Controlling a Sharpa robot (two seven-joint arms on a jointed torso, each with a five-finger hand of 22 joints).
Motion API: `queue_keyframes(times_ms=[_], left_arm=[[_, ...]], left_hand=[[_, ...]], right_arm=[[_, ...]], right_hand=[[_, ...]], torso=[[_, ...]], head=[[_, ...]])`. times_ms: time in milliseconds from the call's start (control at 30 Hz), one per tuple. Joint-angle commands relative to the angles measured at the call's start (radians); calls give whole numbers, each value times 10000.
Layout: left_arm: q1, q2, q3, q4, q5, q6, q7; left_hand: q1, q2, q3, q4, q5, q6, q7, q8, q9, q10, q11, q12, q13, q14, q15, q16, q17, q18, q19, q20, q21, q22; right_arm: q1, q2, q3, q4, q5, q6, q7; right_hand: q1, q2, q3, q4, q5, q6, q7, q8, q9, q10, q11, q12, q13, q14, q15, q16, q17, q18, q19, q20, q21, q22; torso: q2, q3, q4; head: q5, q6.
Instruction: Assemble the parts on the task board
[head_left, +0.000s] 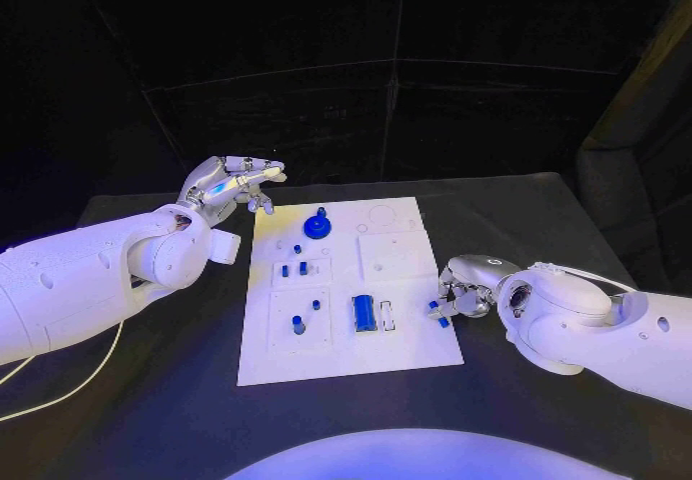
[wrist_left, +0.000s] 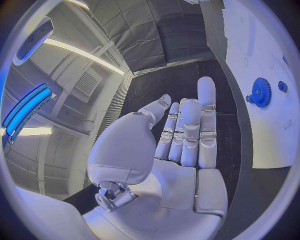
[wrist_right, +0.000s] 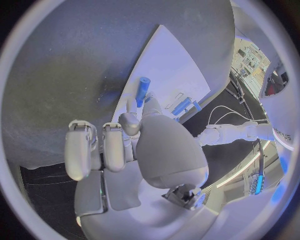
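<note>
Lying flat on the black desk (head_left: 173, 400), the white task board (head_left: 351, 300) sits in the middle, with dark curtain walls closing the room behind it. Near the board's far end stands a blue gear (head_left: 317, 225); a larger blue block (head_left: 365, 313) lies toward the near end, and small blue pieces (head_left: 299, 270) dot the recesses between. The left hand (head_left: 231, 185) hovers over the desk just beside the board's far left corner, holding nothing; its fingers (wrist_left: 187, 130) are extended close together side by side. The right hand (head_left: 464, 290) rests at the board's right edge, its fingers (wrist_right: 128, 122) pinching a small blue peg (wrist_right: 142, 90) at the board's rim. A white cable (head_left: 58, 375) trails over the desk by the left arm.
</note>
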Motion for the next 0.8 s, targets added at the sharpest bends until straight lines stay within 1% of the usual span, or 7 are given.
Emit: queue_keyframes(times_ms=[33, 233, 400, 467, 600, 700, 800], left_arm=[[10, -4, 5, -3, 24, 98, 34], [8, -12, 5, -2, 24, 103, 24], [7, -14, 5, -4, 24, 106, 16], [6, -16, 4, -2, 24, 110, 14], [-7, -18, 4, -9, 24, 111, 3], [-12, -18, 4, -8, 24, 115, -6], [-16, -18, 3, -10, 24, 109, -13]], left_hand=[[-55, 56, -34, 13, 19, -5, 37, 38, -11, -71, 29, 67, -10, -89, -8, -29, -4, 55, -53, 29, -38, -14], [-55, 56, -34, 13, 19, -5, 37, 38, -11, -71, 29, 67, -10, -89, -8, -29, -4, 55, -53, 29, -38, -14], [-55, 56, -34, 13, 19, -5, 37, 38, -11, -71, 29, 67, -10, -89, -8, -29, -4, 55, -53, 29, -38, -14], [-56, 60, -39, 15, 20, -8, 35, 42, -11, -76, 28, 74, -10, -93, -8, -28, -12, 56, -50, 30, -46, -20], [-58, 78, -58, 27, 24, -23, 30, 66, -9, -99, 24, 106, -8, -108, -9, -26, -49, 59, -32, 33, -84, -49], [-58, 78, -58, 27, 24, -23, 30, 66, -9, -99, 24, 106, -8, -108, -9, -26, -49, 59, -32, 33, -84, -49], [-53, 83, -55, 26, 26, -24, 29, 67, -9, -100, 23, 107, -9, -109, -9, -26, -50, 59, -30, 33, -86, -51]], right_arm=[[-35, 68, -16, -46, -528, 461, -94], [-104, 191, -17, -78, -974, 1028, -256], [-134, 248, -17, -67, -1182, 1116, -369], [-141, 245, -17, -32, -1212, 856, -465], [-148, 162, -15, 84, -831, 161, -714], [-148, 98, -13, 181, -347, -263, -755], [-148, 42, -12, 326, 375, -1198, -529]], right_hand=[[192, -8, 20, -137, 42, 44, -39, 10, 25, -9, -64, -42, 4, 534, -75, -60, 7, -147, -16, -81, -27, 1200], [426, -2, 81, -345, -56, 7, -29, -31, 64, -54, -61, -120, -45, 520, -75, -100, -41, -137, -50, -87, -62, 1162], [648, 108, 223, -504, 6, -44, -12, -114, 73, -90, -54, -178, -75, 514, -71, -120, -59, -134, -62, -87, -77, 1150], [657, 205, 303, -488, 405, -68, 1, -179, 68, -117, -56, -221, -98, 508, -67, -143, -86, -130, -73, -87, -90, 1136], [822, 385, 602, -487, 1605, -54, -32, -306, 72, -149, -84, -291, -119, 510, -95, -154, -86, -127, -70, -109, -98, 1133], [866, 438, 766, -458, 1991, -53, -40, -376, 73, -137, -90, -299, -110, 518, -102, -142, -61, -132, -54, -117, -87, 1150], [871, 407, 946, -394, 2442, -66, -20, -485, 65, -120, -78, -291, -81, 521, -98, -143, -55, -131, -52, -121, -89, 1152]], torso=[[14, -14, 6], [20, -15, 4], [11, -20, 6], [12, -19, 9], [11, -8, 8], [16, -36, 32], [21, -44, 44]], head=[[-4, 1], [14, -18], [11, -14], [21, -7], [43, -2], [18, 2], [64, 17]])
